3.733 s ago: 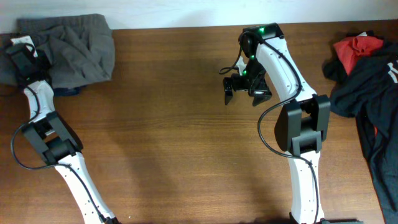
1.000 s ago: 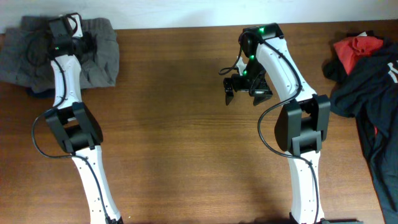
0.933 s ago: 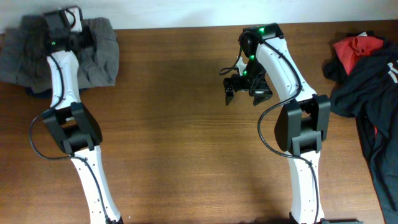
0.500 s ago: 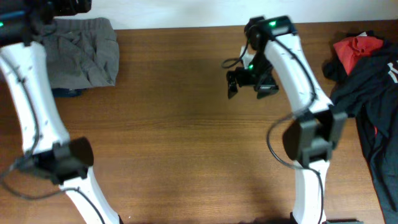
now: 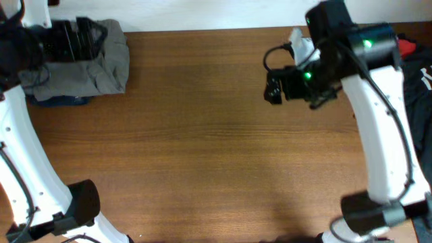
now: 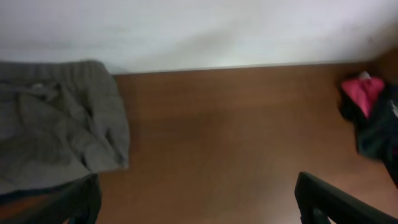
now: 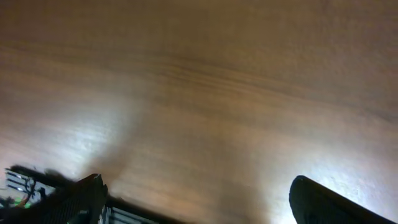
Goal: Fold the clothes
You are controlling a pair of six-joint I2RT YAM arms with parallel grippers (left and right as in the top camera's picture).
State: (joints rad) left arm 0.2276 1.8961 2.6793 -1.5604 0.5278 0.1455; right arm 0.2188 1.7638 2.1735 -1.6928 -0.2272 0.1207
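Note:
The clothes (image 5: 94, 67), a grey-olive garment, lie bunched at the table's back left corner, and also show at the left of the left wrist view (image 6: 56, 124). My left gripper (image 5: 91, 40) hangs high above their back edge, lifted clear of the cloth. In its own view the left gripper (image 6: 199, 205) is open, with only bare wood between its fingers (image 6: 74, 199). My right gripper (image 5: 275, 88) is raised over the table's back right. In the right wrist view it (image 7: 199, 205) is open and empty above the wood.
A dark navy garment (image 5: 61, 101) peeks out under the grey one's front edge. A red garment (image 6: 360, 90) and a black one (image 6: 379, 130) lie at the table's right edge, mostly hidden overhead by the right arm. A white wall runs behind the table.
My left gripper has opened, let go of the grey garment and risen high above it. The right arm has also lifted and swung right. The garment stays in its corner.

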